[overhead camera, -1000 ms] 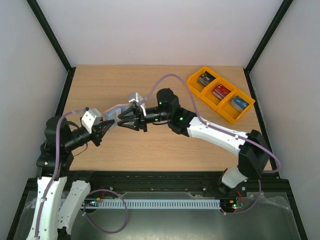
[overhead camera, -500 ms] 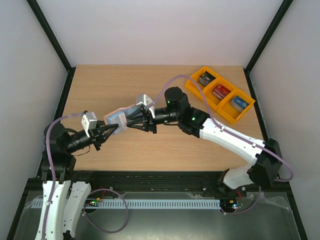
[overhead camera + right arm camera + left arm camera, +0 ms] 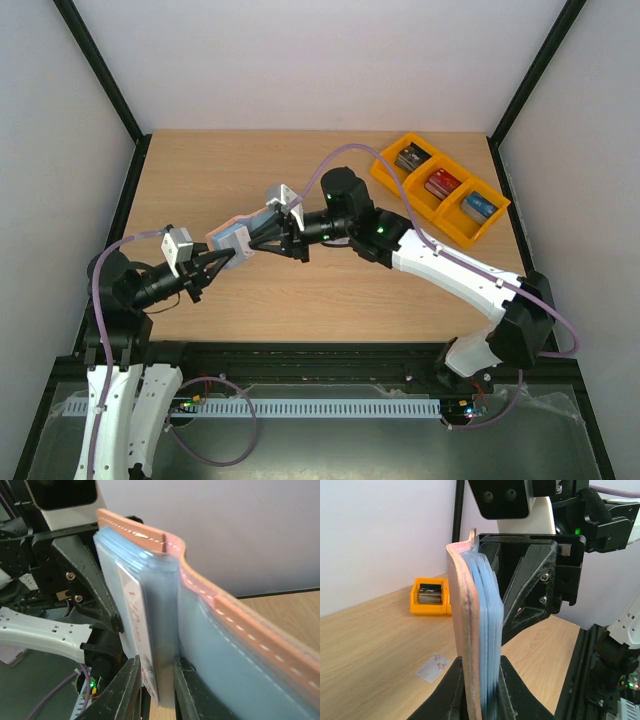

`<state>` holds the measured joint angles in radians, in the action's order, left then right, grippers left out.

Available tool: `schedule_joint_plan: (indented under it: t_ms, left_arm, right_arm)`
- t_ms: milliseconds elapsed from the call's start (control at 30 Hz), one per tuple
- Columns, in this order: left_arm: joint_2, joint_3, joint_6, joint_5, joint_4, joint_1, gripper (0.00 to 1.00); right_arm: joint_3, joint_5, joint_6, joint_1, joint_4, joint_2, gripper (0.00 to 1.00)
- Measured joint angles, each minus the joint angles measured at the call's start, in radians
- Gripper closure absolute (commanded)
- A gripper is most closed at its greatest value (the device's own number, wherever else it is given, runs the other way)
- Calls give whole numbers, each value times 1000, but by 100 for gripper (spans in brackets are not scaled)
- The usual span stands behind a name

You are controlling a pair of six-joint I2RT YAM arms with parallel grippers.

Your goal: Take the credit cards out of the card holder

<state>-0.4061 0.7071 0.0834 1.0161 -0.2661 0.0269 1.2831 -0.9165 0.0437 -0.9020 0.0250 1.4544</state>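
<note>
1. Left gripper [image 3: 479, 685] clamps the holder's [image 3: 235, 232] edge, right gripper [image 3: 155, 685] is part open around a card [image 3: 136, 625] in its pocket.
2. Holder hangs over the table [image 3: 300, 180]; card's long axis runs 9-to-3, right gripper at 3.

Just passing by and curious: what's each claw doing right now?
Left gripper: closed on the card holder.
Right gripper: part open, around a credit card in its pocket.

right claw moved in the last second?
Yes. The right claw, part open at the card holder, went right toward the orange bins, then eased back left. Net, it sits slightly nearer the bins than a second ago.
</note>
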Motion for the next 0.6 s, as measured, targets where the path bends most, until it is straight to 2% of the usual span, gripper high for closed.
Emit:
schedule_joint_plan:
  t_ms: [233,600]
  left_arm:
    - [8,-35,23,-23,29,-4,98]
    - [34,-66,41,-90,66,-2,98]
  right_arm:
    - [19,-36,-39,1,-10,44,92]
    - [52,-111,-86,15,-33,90,84]
